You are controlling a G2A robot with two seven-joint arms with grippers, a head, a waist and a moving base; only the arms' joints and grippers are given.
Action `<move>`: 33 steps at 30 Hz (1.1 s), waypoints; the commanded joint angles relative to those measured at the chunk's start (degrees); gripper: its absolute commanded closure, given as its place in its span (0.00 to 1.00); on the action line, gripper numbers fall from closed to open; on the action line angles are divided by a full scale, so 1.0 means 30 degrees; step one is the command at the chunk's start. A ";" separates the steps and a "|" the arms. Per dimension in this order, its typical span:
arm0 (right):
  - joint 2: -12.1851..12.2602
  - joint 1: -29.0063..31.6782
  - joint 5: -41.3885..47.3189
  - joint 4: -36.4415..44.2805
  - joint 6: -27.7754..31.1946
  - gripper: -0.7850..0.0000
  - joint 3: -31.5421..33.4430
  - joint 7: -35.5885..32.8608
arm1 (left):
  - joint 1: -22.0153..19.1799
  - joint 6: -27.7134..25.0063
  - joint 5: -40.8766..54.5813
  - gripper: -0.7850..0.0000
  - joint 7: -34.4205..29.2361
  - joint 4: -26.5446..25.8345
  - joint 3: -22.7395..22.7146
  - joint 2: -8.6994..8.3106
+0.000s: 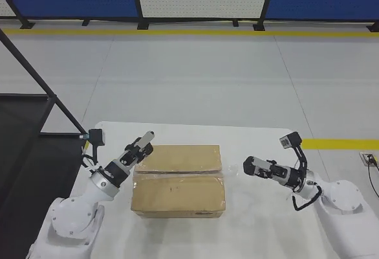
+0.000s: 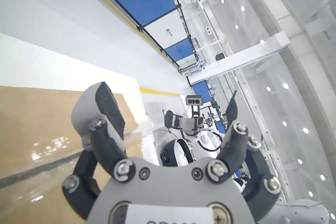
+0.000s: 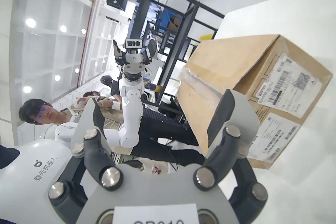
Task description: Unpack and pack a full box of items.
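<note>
The taped box (image 1: 178,184) is shut. The left gripper (image 1: 144,144) is by its corner and the right gripper (image 1: 249,166) is beside it. The 2 gape empty.

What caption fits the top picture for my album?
Open left pincer and open right pincer flank a taped cardboard box on the white table.

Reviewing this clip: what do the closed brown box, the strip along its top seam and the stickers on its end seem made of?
Closed brown box: likely corrugated cardboard with a matte finish, going by its flat tan faces and creased edges.
Seam strip: apparently clear plastic tape, glossy, since it glints and wrinkles.
White end stickers: probably printed paper labels, matte.
</note>
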State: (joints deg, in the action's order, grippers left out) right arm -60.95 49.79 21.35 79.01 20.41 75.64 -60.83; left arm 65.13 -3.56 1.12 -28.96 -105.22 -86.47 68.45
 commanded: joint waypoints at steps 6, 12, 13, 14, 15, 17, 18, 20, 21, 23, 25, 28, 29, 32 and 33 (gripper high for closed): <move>-0.0523 -0.2332 -0.1492 -0.0658 -0.3113 0.00 -0.2939 0.0209 | 0.2467 -0.1840 0.1031 0.00 -0.1276 0.0222 -0.2935 -0.0361; -0.0881 -0.3388 -0.2163 -0.1339 -0.3916 0.00 -0.4493 0.0331 | 0.3539 -0.2596 0.1827 0.00 -0.1845 0.0298 -0.4194 -0.0528; -0.0942 -0.3512 -0.2151 -0.1473 -0.4037 0.00 -0.4702 0.0345 | 0.3611 -0.2642 0.1882 0.00 -0.1870 0.0283 -0.4259 -0.0543; -0.1000 -0.3637 -0.2178 -0.1624 -0.4161 0.00 -0.4928 0.0299 | 0.3666 -0.2666 0.1930 0.00 -0.1872 0.0254 -0.4296 -0.0556; -0.1055 -0.3763 -0.2263 -0.1755 -0.4209 0.00 -0.5123 0.0350 | 0.3710 -0.2686 0.1995 0.00 -0.1862 0.0223 -0.4325 -0.0567; -0.1171 -0.3910 -0.2327 -0.1942 -0.4204 0.00 -0.5493 0.0523 | 0.3777 -0.2762 0.2066 0.00 -0.1863 0.0170 -0.4370 -0.0591; -0.1218 -0.3973 -0.2342 -0.2024 -0.4172 0.00 -0.5621 0.0617 | 0.3797 -0.2771 0.2094 0.00 -0.1872 0.0153 -0.4391 -0.0604; -0.1307 -0.4052 -0.2307 -0.2112 -0.4123 0.00 -0.5852 0.0762 | 0.3821 -0.2823 0.2147 0.00 -0.1887 0.0131 -0.4418 -0.0629; -0.1351 -0.4085 -0.2301 -0.2127 -0.4112 0.00 -0.5975 0.0821 | 0.3837 -0.2846 0.2162 0.00 -0.1892 0.0138 -0.4436 -0.0642; -0.1448 -0.4211 -0.2424 -0.2190 -0.4209 0.00 -0.6255 0.1010 | 0.3892 -0.2887 0.2224 0.00 -0.1874 0.0151 -0.4480 -0.0665; -0.1575 -0.4400 -0.2624 -0.2262 -0.4438 0.00 -0.6588 0.1415 | 0.3978 -0.2947 0.2314 0.00 -0.1829 0.0165 -0.4552 -0.0686; -0.1789 -0.4754 -0.2630 -0.2503 -0.4772 0.00 -0.7084 0.1722 | 0.4182 -0.3064 0.2527 0.00 -0.1683 0.0178 -0.4715 -0.0712; -0.1867 -0.4888 -0.2621 -0.2626 -0.4926 0.00 -0.7247 0.1855 | 0.4261 -0.3118 0.2600 0.00 -0.1636 0.0199 -0.4777 -0.0720; -0.2134 -0.5293 -0.2484 -0.2964 -0.5316 0.00 -0.7803 0.2128 | 0.4573 -0.3378 0.2905 0.00 -0.1431 0.0243 -0.4954 -0.0732; -0.2227 -0.5434 -0.2428 -0.3108 -0.5387 0.00 -0.7993 0.2164 | 0.4685 -0.3483 0.3023 0.00 -0.1343 0.0246 -0.5022 -0.0734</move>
State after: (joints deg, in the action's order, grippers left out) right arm -67.36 33.94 13.84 70.13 4.49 52.23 -54.42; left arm 78.79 -13.65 9.82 -33.24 -104.48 -101.33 66.25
